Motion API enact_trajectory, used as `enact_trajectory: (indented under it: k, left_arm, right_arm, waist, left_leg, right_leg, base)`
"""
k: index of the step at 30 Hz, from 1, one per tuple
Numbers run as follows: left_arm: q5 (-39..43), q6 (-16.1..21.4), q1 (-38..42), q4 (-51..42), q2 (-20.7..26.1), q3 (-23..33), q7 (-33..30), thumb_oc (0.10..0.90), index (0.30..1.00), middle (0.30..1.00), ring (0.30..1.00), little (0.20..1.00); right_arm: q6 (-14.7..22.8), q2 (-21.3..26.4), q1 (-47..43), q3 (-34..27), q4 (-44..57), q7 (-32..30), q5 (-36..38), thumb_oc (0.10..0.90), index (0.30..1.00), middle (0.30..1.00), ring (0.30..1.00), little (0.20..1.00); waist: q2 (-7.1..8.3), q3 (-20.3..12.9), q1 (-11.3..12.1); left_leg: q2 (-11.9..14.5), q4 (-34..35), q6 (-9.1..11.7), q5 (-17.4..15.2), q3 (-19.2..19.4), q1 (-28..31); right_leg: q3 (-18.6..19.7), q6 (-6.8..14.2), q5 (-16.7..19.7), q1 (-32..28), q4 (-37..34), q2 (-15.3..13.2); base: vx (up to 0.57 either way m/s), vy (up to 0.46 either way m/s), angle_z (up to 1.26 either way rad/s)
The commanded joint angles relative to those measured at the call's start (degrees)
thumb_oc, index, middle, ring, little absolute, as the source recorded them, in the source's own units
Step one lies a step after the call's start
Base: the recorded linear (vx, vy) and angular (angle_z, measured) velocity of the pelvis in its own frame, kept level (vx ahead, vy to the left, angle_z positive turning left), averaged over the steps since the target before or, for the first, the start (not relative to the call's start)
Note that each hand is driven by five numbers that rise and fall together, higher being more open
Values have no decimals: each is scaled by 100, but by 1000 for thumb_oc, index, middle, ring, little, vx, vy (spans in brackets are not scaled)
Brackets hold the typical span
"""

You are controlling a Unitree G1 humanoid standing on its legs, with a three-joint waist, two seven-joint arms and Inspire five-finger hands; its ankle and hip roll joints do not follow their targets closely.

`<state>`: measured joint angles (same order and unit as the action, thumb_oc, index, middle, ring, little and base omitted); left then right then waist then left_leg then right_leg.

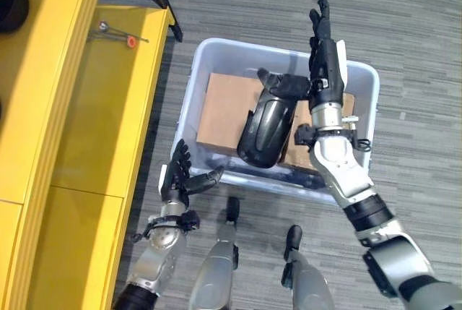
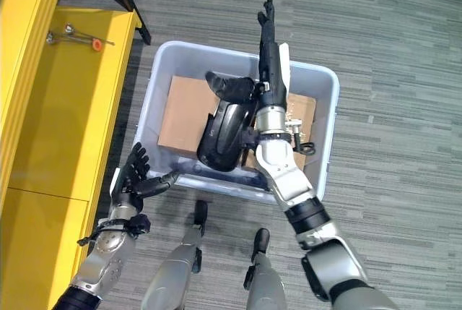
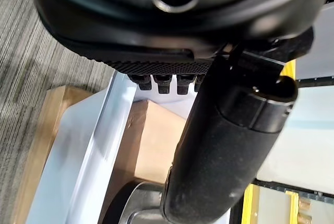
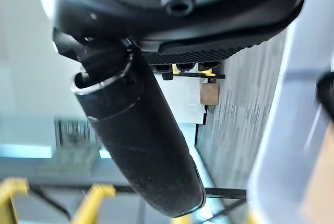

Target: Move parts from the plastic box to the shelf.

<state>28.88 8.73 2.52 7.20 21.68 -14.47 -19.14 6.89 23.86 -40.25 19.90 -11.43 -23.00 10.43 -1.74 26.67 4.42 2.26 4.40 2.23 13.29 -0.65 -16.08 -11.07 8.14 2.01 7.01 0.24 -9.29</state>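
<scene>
The right hand (image 1: pixel 323 64) is held above the plastic box (image 1: pixel 209 57), its fingers straight and together, clamped on nothing; a black curved part (image 1: pixel 266 129) is seen just beside its thumb — contact cannot be told — over the cardboard boxes (image 1: pixel 224 108); the left hand (image 1: pixel 180 176) is spread open by the box's near wall; the yellow shelf (image 1: pixel 94 129) lies to its left.

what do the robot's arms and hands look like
Both arms are silver-grey with black bands at the joints. Each ends in a dark hand, left hand and right hand, with black fingers; the right one has a white cover along its side. Black ribbed padding lines the palms in the wrist views.
</scene>
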Motion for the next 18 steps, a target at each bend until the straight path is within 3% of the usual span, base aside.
enact_trajectory:
  k: [1,3,4,6,8,9,15,18]
  left_arm:
    - [-153,387,-272,-531,126,242,303,900,1000,1000,1000,1000]
    - [-165,402,-299,-524,140,276,327,900,1000,1000,1000,1000]
    - [-177,435,-341,-565,175,315,404,900,1000,1000,1000,1000]
    - [-194,474,-375,-552,205,309,478,900,1000,1000,1000,1000]
    - [-168,493,-388,-556,212,322,514,900,1000,1000,1000,1000]
    - [-163,510,-397,-550,252,314,555,900,1000,1000,1000,1000]
    - [-131,576,-360,-531,344,272,651,900,1000,1000,1000,1000]
    - [-100,632,-309,-533,411,196,719,900,1000,1000,1000,1000]
  right_arm:
    - [313,576,-89,182,443,552,-586,900,1000,1000,1000,1000]
    - [293,787,-97,236,354,630,-689,900,1000,1000,1000,1000]
    - [310,1212,-102,365,207,782,-863,900,1000,1000,1000,1000]
    - [297,1565,-170,534,23,910,-1092,900,1000,1000,1000,1000]
    - [314,1709,-186,598,-19,925,-1187,900,1000,1000,1000,1000]
    - [302,2063,-316,833,-180,1076,-1432,900,1000,1000,1000,1000]
    - [307,2608,-772,1444,-662,1299,-1898,900,1000,1000,1000,1000]
    - [293,2844,-1455,2300,-1240,1573,-2406,900,1000,1000,1000,1000]
  waist:
    - [349,-644,-33]
    - [353,-634,-43]
    - [344,-614,-57]
    - [326,-605,-61]
    - [301,-596,-69]
    - [272,-587,-77]
    - [190,-557,-58]
    - [65,-499,23]
  left_leg:
    - [315,42,106,-459,178,453]
    - [320,40,107,-458,181,456]
    - [329,38,118,-449,184,464]
    - [341,40,135,-437,188,470]
    - [349,43,139,-434,193,479]
    - [363,47,156,-414,176,481]
    - [414,48,200,-360,169,482]
    - [461,57,259,-268,100,439]
  right_leg:
    - [60,77,575,452,77,-198]
    - [76,74,568,461,92,-189]
    - [89,65,556,480,127,-178]
    - [95,54,533,494,170,-168]
    - [100,48,523,496,186,-165]
    - [91,38,500,503,222,-152]
    - [70,9,438,554,334,-112]
    - [4,-40,351,615,466,-71]
  base:
    - [-14,-23,-15]
    - [-18,-26,-11]
    - [-23,-25,-4]
    - [-14,-17,-1]
    - [-9,-16,-2]
    - [-23,-39,-6]
    - [-22,-47,-2]
    - [-29,-69,0]
